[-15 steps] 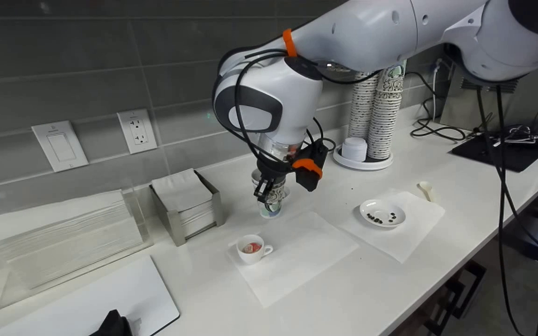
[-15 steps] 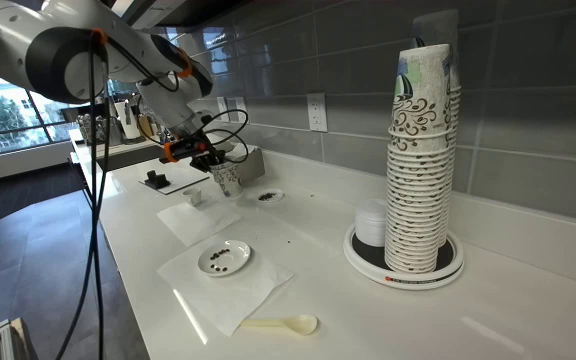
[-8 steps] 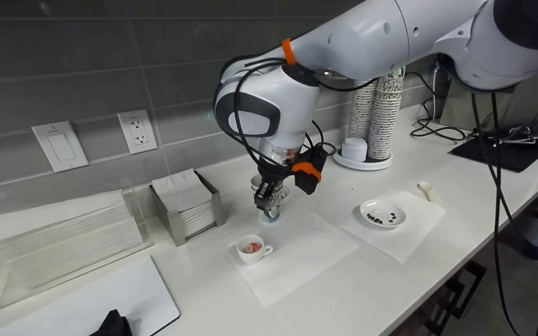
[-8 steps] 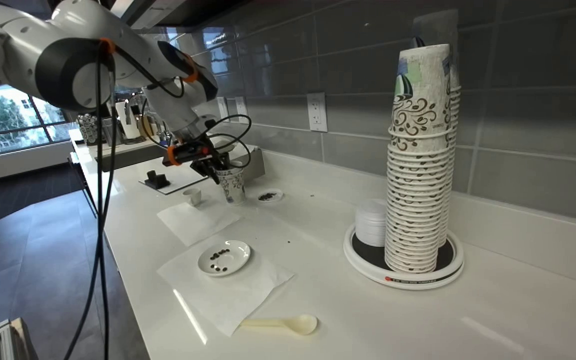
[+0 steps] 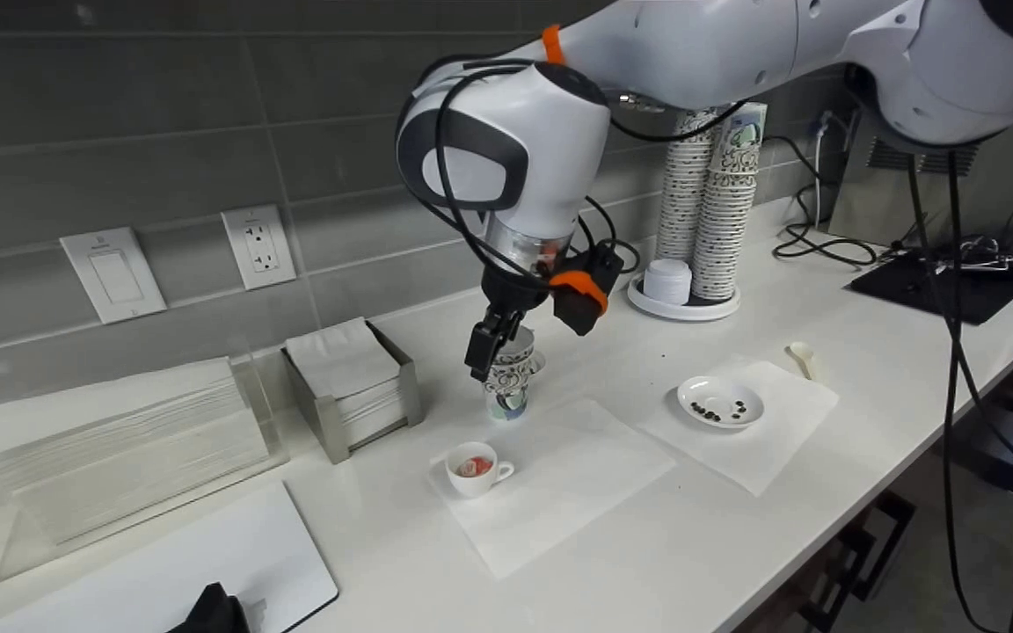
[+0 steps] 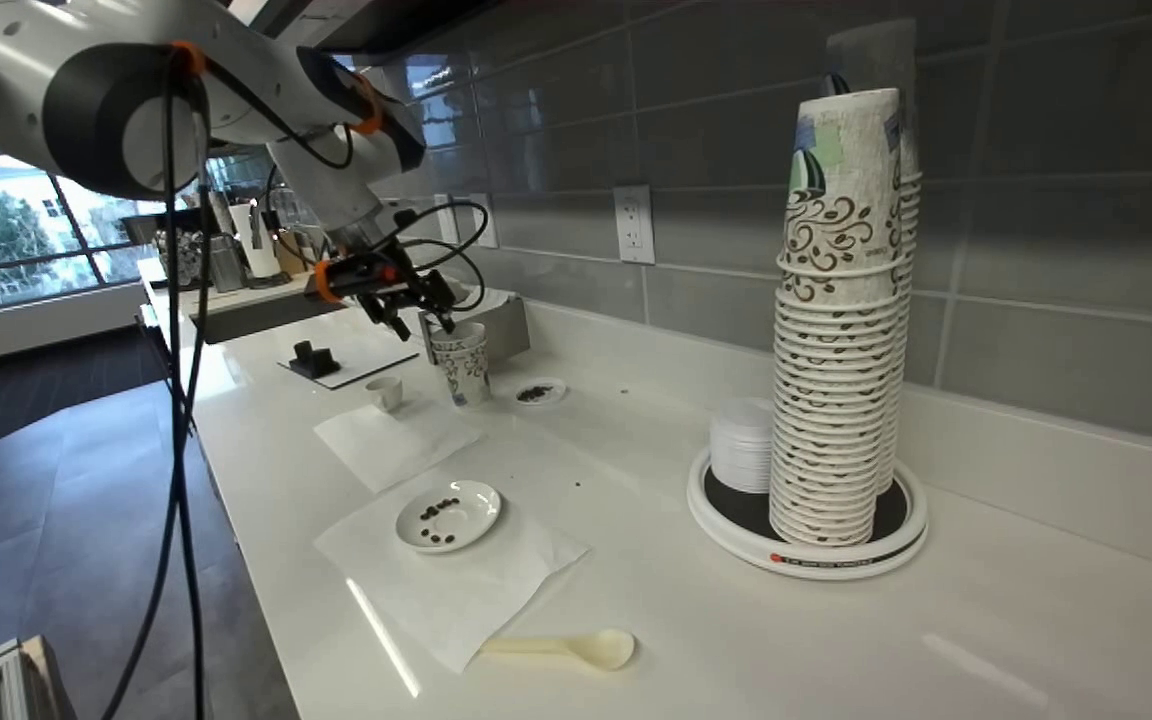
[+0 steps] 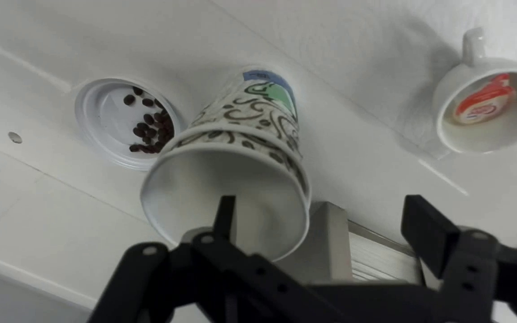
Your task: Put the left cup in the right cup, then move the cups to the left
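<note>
While end effector (image 7: 326, 215) stands spread, one finger (image 7: 225, 220) in wrist view hides part of nested cups (image 7: 245, 146).

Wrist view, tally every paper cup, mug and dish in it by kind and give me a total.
Paper cups: 2, nested, by the two rims showing
Mug: 1
Dish: 1
Total: 4

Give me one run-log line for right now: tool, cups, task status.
tool: open, nothing gripped | cups: nested, upright on counter | tool touching cups: cannot tell | task: nesting done, leftward move unconfirmed
</note>
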Controlling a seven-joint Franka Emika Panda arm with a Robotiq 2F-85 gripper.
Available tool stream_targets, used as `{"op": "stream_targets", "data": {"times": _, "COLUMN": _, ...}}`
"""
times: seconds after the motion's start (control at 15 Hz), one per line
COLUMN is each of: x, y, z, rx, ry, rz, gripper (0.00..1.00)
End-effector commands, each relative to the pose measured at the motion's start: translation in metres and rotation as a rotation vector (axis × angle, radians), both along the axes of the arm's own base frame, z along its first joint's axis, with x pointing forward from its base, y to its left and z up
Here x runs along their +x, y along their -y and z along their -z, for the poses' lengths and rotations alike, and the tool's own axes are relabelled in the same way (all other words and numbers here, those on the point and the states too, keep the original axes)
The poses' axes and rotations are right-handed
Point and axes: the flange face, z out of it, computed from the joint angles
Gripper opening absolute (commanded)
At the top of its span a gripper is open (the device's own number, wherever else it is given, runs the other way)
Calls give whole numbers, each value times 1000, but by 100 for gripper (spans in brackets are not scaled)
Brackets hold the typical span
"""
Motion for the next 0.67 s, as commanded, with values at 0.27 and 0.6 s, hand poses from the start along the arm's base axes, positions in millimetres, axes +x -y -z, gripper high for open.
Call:
{"op": "stream_targets", "data": {"times": 0.27, "x": -31, "y": 39, "z": -32, "rx": 96, "ry": 11, "rz": 47, "gripper": 100}}
{"op": "stream_targets", "data": {"times": 0.6, "x": -58, "y": 83, "z": -30, "rx": 175, "ry": 81, "rz": 62, "gripper": 100}}
